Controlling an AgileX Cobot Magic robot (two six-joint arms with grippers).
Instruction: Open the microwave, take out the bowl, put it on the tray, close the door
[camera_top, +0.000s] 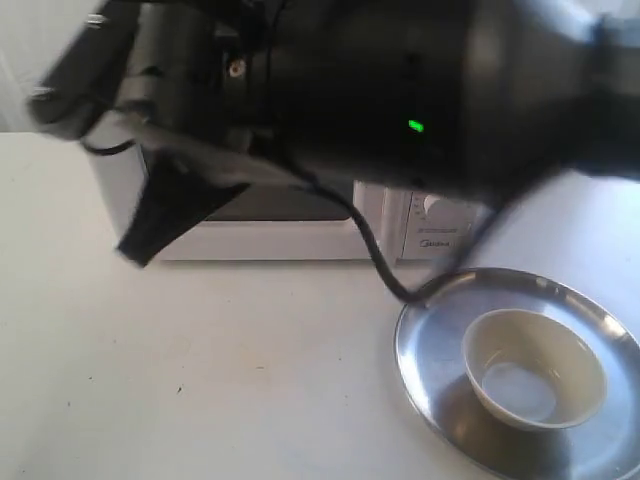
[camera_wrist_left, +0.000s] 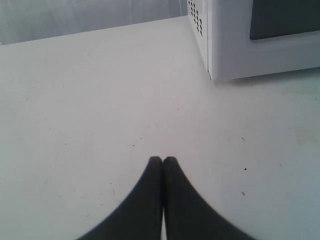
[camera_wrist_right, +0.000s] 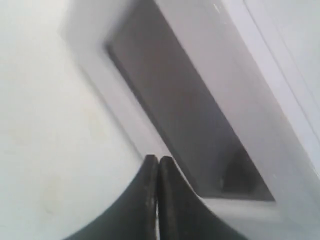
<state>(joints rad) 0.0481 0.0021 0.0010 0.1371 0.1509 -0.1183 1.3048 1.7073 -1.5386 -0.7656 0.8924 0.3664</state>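
**Bowl Delivered, Door Apparently Shut**

Shows the bowl (camera_top: 535, 368) upright near the middle of the tray (camera_top: 415, 335), on the tabletop (camera_top: 200, 370) just in front of the microwave (camera_top: 432, 228). Finds the door (camera_wrist_right: 195, 125) seemingly flush with the microwave's front, so puts opening, removal and placing down as done, and closing as finished or nearly so. Catches the right gripper (camera_wrist_right: 158, 161) with jaws pressed together and empty, tips close to the door's white edge; contact impossible to confirm. Places the left gripper (camera_wrist_left: 163, 161), jaws likewise together and holding nothing, over bare tabletop, apart from the microwave's corner.
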